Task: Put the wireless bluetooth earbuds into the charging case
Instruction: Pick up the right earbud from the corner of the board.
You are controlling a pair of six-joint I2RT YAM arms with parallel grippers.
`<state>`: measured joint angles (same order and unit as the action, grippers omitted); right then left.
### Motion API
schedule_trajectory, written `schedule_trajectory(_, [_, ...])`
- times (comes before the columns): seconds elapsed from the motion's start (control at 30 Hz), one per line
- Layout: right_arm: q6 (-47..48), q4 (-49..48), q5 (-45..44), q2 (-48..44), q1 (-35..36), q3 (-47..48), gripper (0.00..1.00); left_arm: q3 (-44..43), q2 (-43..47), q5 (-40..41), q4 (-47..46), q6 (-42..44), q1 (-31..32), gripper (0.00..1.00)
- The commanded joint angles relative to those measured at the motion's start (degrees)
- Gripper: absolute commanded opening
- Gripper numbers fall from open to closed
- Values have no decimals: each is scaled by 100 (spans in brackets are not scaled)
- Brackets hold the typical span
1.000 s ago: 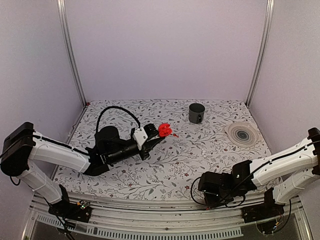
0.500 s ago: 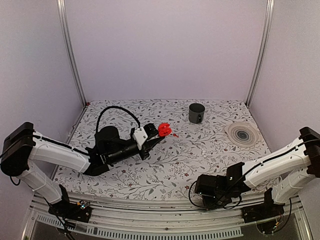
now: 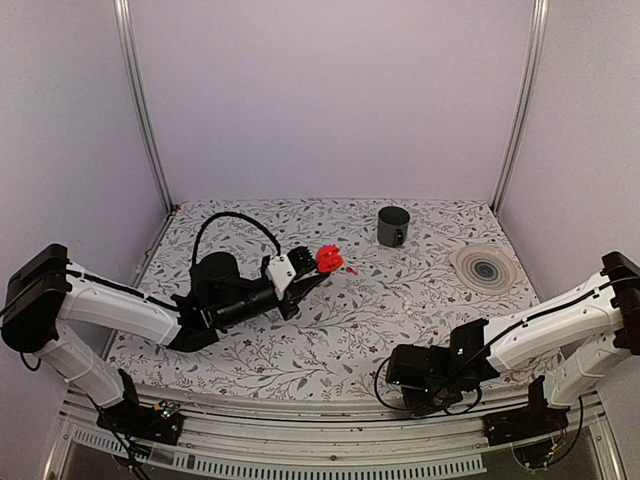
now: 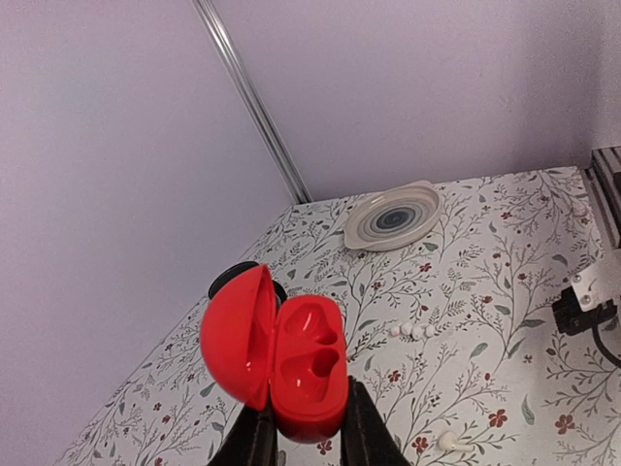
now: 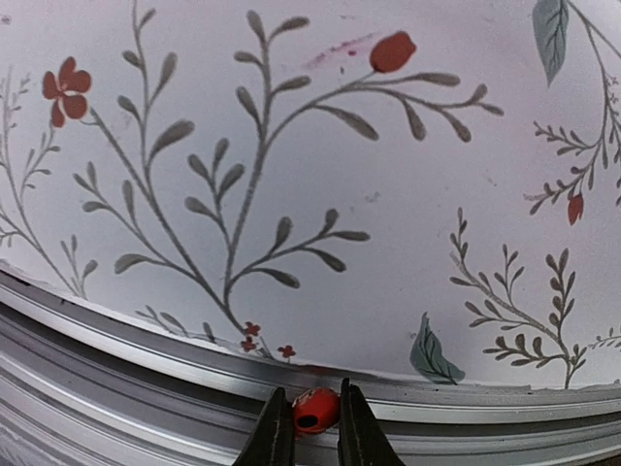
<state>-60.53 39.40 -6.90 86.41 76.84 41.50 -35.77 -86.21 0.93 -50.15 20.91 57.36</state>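
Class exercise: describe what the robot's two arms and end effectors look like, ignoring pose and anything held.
The left arm and right arm have white tubular links joined by black motor housings. The left end effector and right end effector each end in two slim dark fingers. A black cable loops above the left arm.

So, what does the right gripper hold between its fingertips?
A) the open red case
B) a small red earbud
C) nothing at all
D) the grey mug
B: the right wrist view shows a small red earbud pinched between the fingertips of the right gripper; the open red case is in the left gripper.
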Motion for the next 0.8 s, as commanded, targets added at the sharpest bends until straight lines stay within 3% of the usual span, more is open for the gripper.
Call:
schedule_trajectory(0.0, [68,290,-257,-376,-47,276,14,-119,-95,21,-121,-79,-24,0])
schedule_trajectory(0.43, [510,907,-947,-1212,-558,747,14,-299,-417,-680,166,-553,-221,0])
schedule_trajectory(0.77, [1476,-87,-1090,192,-2600,1274,14,-299,-415,-672,258,-1075,-331,0])
